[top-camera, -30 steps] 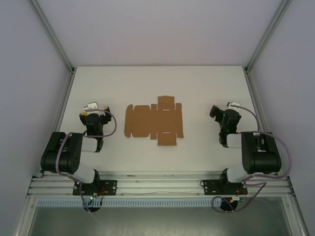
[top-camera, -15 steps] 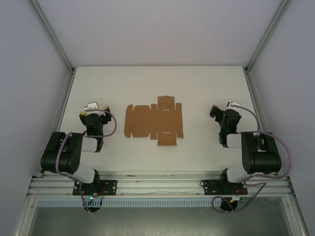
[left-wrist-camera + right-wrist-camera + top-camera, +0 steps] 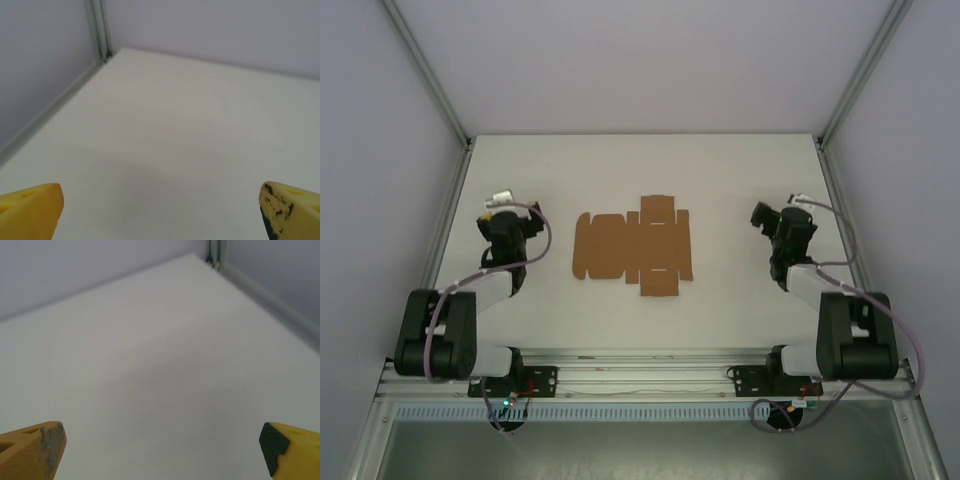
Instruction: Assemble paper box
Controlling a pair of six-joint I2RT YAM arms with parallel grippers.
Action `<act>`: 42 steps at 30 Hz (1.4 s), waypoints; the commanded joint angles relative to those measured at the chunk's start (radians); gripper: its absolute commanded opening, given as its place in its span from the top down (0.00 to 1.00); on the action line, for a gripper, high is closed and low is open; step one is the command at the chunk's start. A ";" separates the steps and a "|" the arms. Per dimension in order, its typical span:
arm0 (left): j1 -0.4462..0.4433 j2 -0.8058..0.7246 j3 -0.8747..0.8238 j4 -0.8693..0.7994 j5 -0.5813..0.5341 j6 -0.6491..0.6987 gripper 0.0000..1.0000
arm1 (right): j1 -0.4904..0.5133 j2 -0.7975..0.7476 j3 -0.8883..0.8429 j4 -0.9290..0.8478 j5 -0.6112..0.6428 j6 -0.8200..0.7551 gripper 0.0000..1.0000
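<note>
The paper box [image 3: 632,246] is a flat brown die-cut cardboard sheet with flaps and tabs, lying in the middle of the white table in the top view. My left gripper [image 3: 502,225] is off to the sheet's left, apart from it. My right gripper [image 3: 767,218] is off to its right, also apart. In the left wrist view the yellow fingertips [image 3: 30,210] stand wide apart over bare table, so my left gripper [image 3: 160,220] is open and empty. The right wrist view shows yellow fingertips [image 3: 32,449] spread the same way; my right gripper [image 3: 162,457] is open and empty.
The white table [image 3: 640,170] is walled by pale panels with aluminium posts at the back corners [image 3: 100,30] [image 3: 215,252]. An aluminium rail [image 3: 640,375] runs along the near edge under the arm bases.
Both arms have unfolded and reached farther from their bases; the left gripper moved up and left, the right gripper up and right. The cardboard sheet has not moved.
</note>
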 commanded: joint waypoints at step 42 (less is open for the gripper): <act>-0.120 0.443 0.409 -0.692 1.034 -0.389 0.10 | 0.436 0.615 0.472 -0.739 -0.341 0.358 0.74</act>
